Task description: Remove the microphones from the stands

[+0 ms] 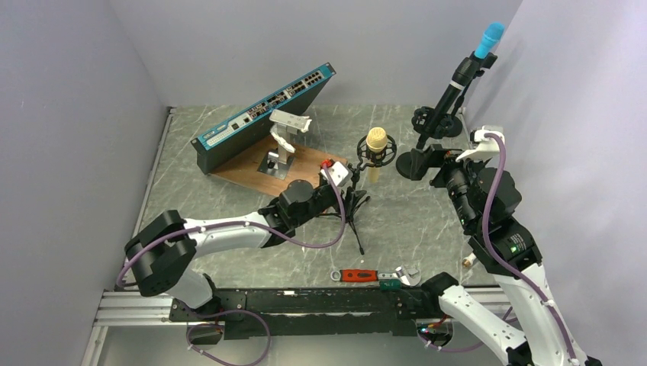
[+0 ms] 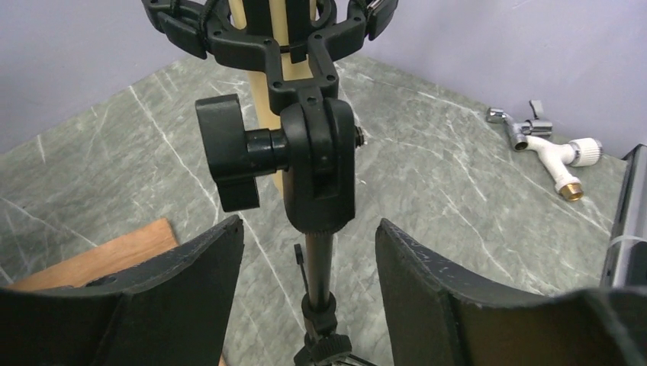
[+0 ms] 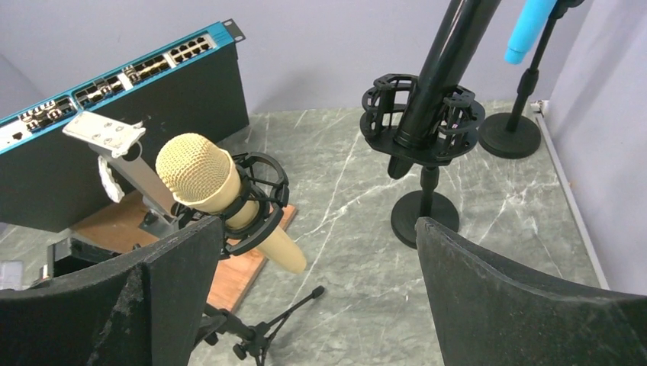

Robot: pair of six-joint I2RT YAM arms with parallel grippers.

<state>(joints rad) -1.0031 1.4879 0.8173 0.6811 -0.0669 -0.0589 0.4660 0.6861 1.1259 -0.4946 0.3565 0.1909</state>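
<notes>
Now locate the gold microphone seated tilted in the black shock mount atop the tripod stand, mid-desk. Note the left hand spread wide, fingers flanking the stand pole, gripping nothing. Note the right hand likewise wide open, empty, facing the microphone.

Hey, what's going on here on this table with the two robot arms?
The left hand is open, its fingers on either side of the pole of the tripod stand, just below the tilt joint and not clamped on it. The right hand is open too, facing the gold microphone without touching it. The microphone sits in its black cradle on the stand, so it has not been removed yet.
</notes>
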